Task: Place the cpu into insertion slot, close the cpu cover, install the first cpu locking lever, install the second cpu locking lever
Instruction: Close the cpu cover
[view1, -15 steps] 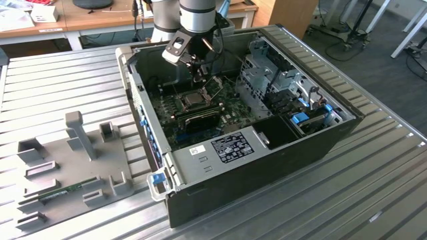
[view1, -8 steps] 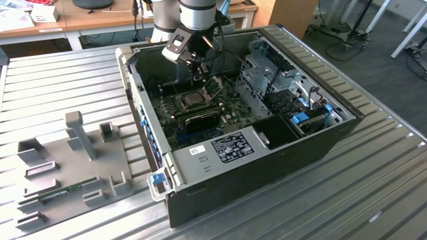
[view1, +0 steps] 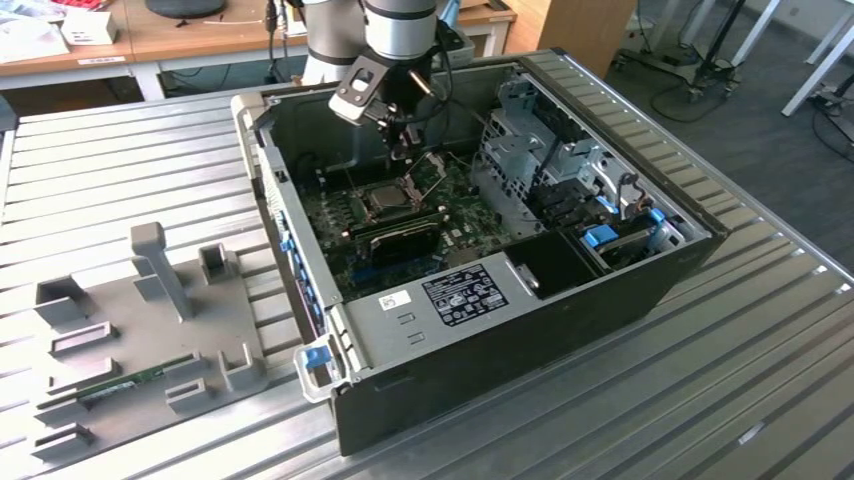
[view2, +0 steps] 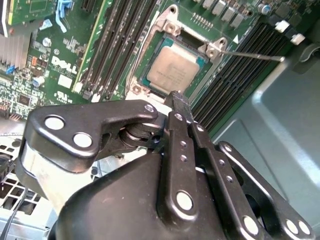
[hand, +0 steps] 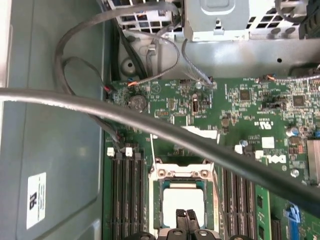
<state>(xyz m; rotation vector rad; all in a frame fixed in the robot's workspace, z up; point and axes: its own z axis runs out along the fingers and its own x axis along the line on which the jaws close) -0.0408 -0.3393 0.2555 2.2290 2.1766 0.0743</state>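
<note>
My gripper (view2: 178, 98) is pinched shut and holds nothing. Its tip is in the air above the socket, by the raised cover. A thick cable (hand: 150, 125) hangs across the first wrist view, close to the camera, and I would mind it on any sweep. The cpu lies flat in the slot (hand: 158, 200). The cover (hand: 182, 172) stands open, tilted up beside it. Just past the socket a lever (view2: 250, 55) juts free over the memory slots (view2: 235, 80), unlatched by the look of it. I judge closing the cover to be the step in hand. To do it well, I would press with the closed tip on the cover near its free edge and stay off the chip's top. I would go sideways first, then down with the cover, easing off if it catches. Farthest out is the case (view1: 561, 330).
</note>
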